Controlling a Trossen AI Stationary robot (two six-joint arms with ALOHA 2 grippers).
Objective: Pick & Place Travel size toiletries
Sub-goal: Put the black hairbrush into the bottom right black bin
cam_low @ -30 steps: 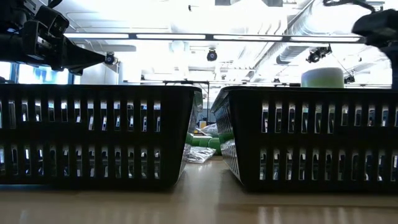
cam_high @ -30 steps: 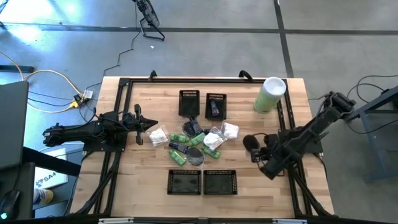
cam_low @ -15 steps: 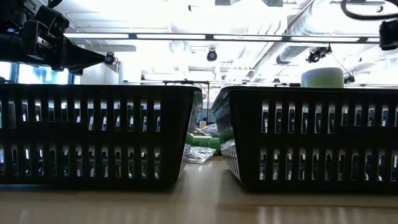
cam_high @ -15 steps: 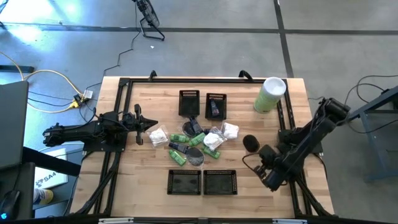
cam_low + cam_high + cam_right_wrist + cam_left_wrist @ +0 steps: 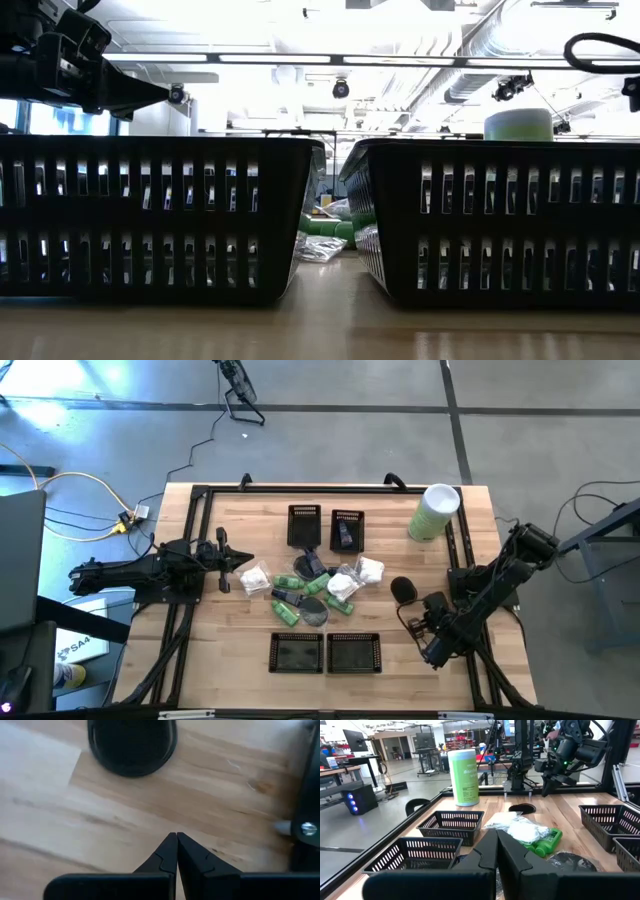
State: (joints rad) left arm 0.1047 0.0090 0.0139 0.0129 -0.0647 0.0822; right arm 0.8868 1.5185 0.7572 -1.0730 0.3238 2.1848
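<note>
A wooden table point(image 5: 240, 650) is seen from above, with a dark robot arm at each side. At the middle of the table the travel size toiletries point(image 5: 312, 587) are heaped in a loose pile — green bottles, white crinkly packets, dark pieces and a grey disc point(image 5: 314, 612). Two black mesh baskets point(image 5: 325, 653) are set side by side near the front edge, just beside the pile, and two smaller ones point(image 5: 325, 528) behind it; a dark blue item point(image 5: 344, 536) is seen inside the right-hand rear basket. A tall pale-green cylinder point(image 5: 434, 512) stands at the far right corner.

The left gripper point(image 5: 250, 559) is held at the left edge of the pile, its fingers point(image 5: 496, 851) pressed together with nothing between them. The right gripper point(image 5: 433, 656) is held low over bare wood at the table's right front, well apart from the pile — its fingers point(image 5: 176, 851) are likewise closed and empty. A round black object on the tabletop lies near it.
</note>
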